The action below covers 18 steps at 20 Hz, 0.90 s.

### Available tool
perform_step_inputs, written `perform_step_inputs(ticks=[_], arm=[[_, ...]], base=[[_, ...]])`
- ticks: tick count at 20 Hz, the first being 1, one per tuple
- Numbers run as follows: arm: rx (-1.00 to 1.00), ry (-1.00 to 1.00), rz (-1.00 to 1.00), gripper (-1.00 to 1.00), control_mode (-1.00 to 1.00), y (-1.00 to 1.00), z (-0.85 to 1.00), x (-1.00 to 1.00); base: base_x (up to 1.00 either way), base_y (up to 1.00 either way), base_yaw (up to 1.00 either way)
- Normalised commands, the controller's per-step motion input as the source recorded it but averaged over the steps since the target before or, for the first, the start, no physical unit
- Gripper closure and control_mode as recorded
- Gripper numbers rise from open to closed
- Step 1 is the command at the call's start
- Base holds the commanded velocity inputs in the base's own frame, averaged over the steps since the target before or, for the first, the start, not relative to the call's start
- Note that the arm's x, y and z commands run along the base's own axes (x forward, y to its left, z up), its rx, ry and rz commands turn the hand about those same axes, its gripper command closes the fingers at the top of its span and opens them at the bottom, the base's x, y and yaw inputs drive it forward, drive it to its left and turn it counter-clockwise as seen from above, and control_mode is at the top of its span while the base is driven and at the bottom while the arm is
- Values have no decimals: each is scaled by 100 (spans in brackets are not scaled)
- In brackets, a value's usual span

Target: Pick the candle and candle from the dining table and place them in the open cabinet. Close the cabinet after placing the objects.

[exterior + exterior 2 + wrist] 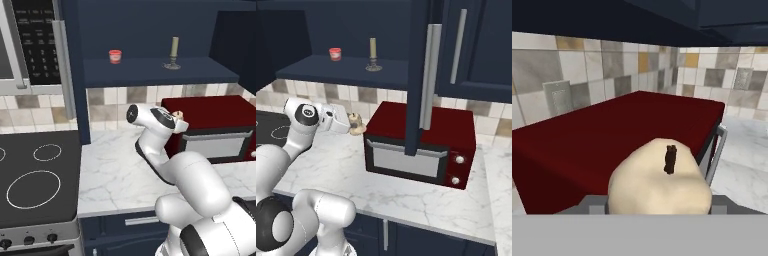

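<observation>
The short lumpy cream candle (659, 182) with a dark wick sits between my fingers, and my gripper (354, 124) is shut on it. I hold it above the marble counter, just left of a red microwave and below the cabinet shelf (150, 70). In the left base view the cream candle (178, 115) peeks out past my wrist. The slim olive taper candle (173, 50) stands upright on its dark base on that shelf of the open navy cabinet; it is also in the right base view (373, 52). The dining table is out of view.
The red microwave (421, 145) stands on the counter under the shelf. The open cabinet door (418, 75) with its silver bar handle juts out above the microwave. A small red cup (115, 56) sits on the shelf to the left. A black stovetop (35, 180) lies left.
</observation>
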Motion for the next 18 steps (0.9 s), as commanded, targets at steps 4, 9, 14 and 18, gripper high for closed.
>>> perform_step_inputs(ticks=[4,9,14,18], arm=[[0,0,0,100,100,0,0,0],[0,0,0,100,100,0,0,0],[0,0,0,100,100,0,0,0],[0,0,0,100,100,0,0,0]], base=[[95,-16,1],[94,-16,2],[37,-3,-9],[29,8,-25]])
